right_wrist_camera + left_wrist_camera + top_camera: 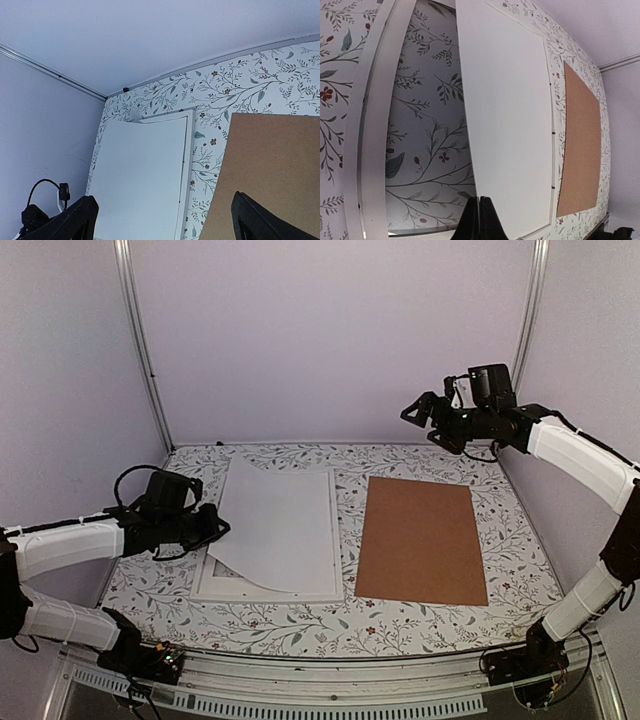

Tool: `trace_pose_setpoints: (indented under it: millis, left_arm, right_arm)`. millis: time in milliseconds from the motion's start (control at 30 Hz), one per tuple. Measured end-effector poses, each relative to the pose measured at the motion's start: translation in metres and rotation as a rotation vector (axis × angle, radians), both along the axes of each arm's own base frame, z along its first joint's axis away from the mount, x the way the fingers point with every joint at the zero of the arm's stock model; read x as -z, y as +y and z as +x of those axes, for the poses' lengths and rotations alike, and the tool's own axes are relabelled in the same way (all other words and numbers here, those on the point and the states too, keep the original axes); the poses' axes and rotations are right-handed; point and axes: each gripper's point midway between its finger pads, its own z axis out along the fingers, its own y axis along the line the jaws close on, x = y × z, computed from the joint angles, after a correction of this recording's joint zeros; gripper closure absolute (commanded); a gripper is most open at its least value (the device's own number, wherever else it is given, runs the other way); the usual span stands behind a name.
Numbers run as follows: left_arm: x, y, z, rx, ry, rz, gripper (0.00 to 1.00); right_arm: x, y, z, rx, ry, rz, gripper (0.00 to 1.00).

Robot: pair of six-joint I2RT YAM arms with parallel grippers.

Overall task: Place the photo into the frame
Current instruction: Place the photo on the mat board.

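Left tool is pinched shut on the near-left edge of the photo, holding that edge up off the bench. I only see the sheet's plain white side, so I can't say from here which way the print faces. It sits left of centre in the overhead view, draped over the frame, which lies flat underneath with the flowery cloth showing through its pane. My right tool hangs wide open and holding nothing, up at the upper right, well clear of the brown backing board at right of centre.

What worries me:
- The sheet looks skewed against the frame, with its top corner poking past the frame's upper edge. If I let go now, I reckon it lands crooked on the rim rather than inside it.
- I'm holding it at one spot, so it bows. Pushing it around could crease it at the pinch.
- Dragging it could nudge the frame too.
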Motion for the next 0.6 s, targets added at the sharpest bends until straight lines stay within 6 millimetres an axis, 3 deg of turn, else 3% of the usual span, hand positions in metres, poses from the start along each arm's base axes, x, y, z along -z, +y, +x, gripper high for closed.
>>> trace_pose_setpoints:
  millis: [333,600]
  left_arm:
    - [-0.004,-0.004,0.001,0.007,-0.008,-0.030,1.00]
    - [0.008,0.000,-0.004,-0.013,0.015,-0.027,1.00]
  right_arm:
    - [0.009,0.002,0.003,-0.003,0.018,-0.006,0.04]
    - [0.011,0.002,0.003,-0.003,0.020,-0.006,0.04]
